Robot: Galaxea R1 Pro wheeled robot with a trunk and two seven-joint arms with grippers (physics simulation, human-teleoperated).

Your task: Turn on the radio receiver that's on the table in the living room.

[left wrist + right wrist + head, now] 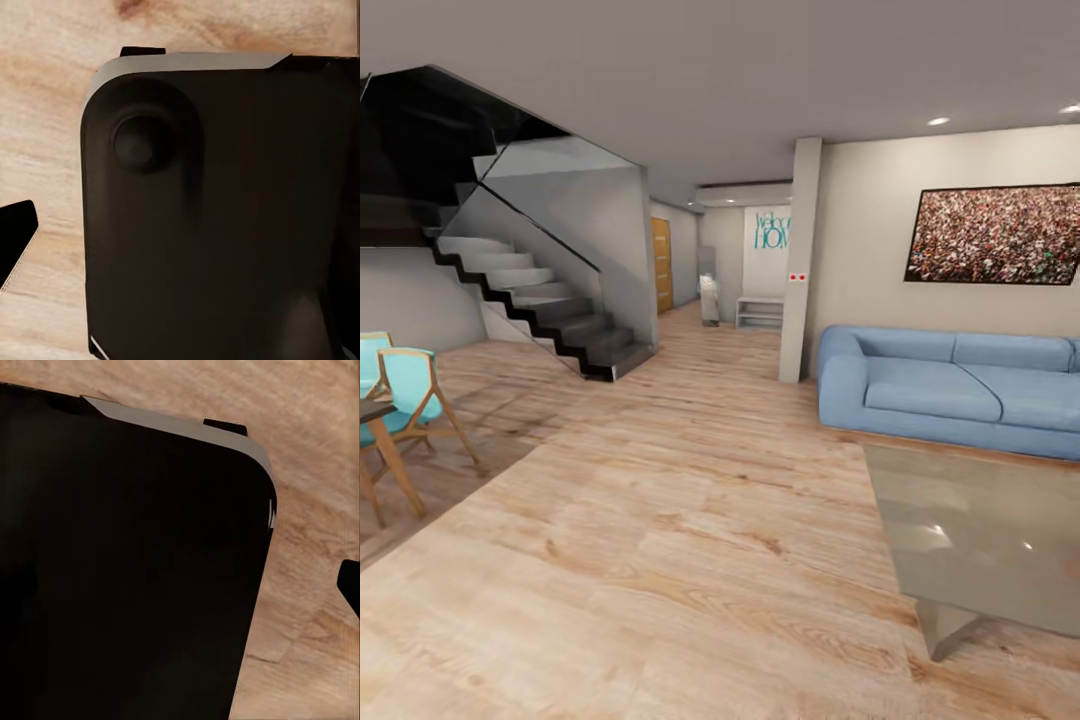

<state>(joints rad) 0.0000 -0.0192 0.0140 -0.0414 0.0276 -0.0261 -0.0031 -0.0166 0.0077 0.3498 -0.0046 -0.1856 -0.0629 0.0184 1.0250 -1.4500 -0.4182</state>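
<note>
Head view: table [980,530] lower right, before sofa [950,385]; end effector states: cannot tell.

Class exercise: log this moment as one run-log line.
phase: in transit | ahead: living room, blue sofa, framed crowd picture | table: head view's right, glossy top | grippers: state unclear | floor: light wood

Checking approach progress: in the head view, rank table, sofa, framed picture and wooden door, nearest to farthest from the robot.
1. Table, lower right.
2. Sofa, right, behind the table.
3. Framed picture, wall above the sofa.
4. Wooden door, far down the hallway.
</note>
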